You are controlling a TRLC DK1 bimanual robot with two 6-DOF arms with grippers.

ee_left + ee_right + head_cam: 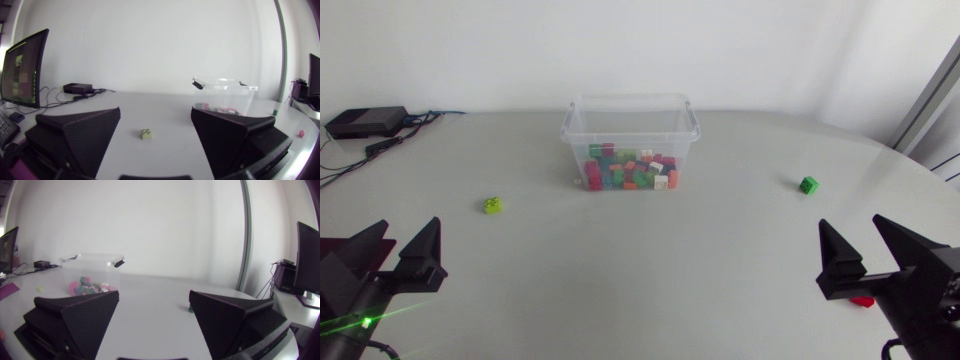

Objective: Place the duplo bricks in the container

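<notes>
Pale grey table, left gripper splayed wide, lime brick lying ahead of it, clear container at centre holding mixed coloured bricks, green brick well apart at right, right gripper splayed wide near red brick.

A lime brick, a green brick and a red brick are being shown on the grey table; multicoloured bricks are being seen through the clear container.
</notes>
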